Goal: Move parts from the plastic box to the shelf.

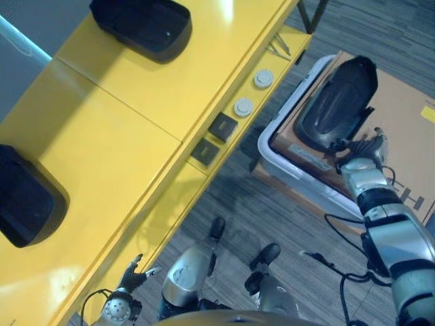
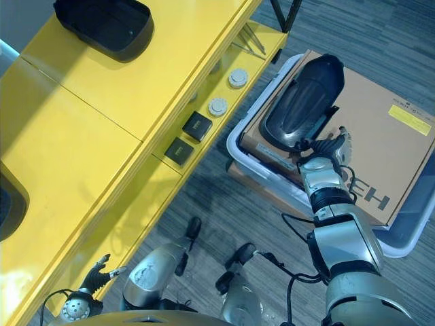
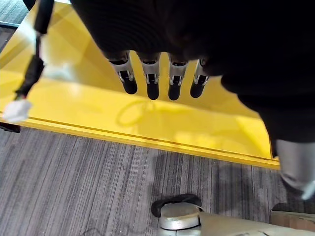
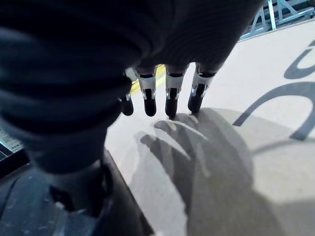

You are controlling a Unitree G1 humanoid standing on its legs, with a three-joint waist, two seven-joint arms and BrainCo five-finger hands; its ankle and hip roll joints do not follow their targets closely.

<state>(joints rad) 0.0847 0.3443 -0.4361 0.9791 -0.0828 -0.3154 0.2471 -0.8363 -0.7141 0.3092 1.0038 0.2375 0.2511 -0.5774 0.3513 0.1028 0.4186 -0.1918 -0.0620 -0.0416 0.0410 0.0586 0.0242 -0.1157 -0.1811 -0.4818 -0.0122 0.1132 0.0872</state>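
The right hand (image 2: 331, 151) is reaching over the cardboard sheet (image 2: 380, 129) in the plastic box (image 2: 408, 238), its fingers straight and holding nothing, right beside the black part (image 2: 302, 102) lying there. It looks like the picking-up step, so next the fingers need to curl round the part's edge. The left hand (image 1: 134, 277) is hanging loosely open and empty by the yellow shelf (image 1: 122, 136), where two black parts (image 1: 143, 24) are sitting.

From my seat I see my right hand (image 1: 363, 146) at the near end of a black part (image 1: 338, 104) lying on cardboard (image 1: 401, 129) in the plastic box (image 1: 285, 159), perhaps touching it, while two more parts (image 1: 143, 24) sit on the yellow shelf (image 1: 129, 129).
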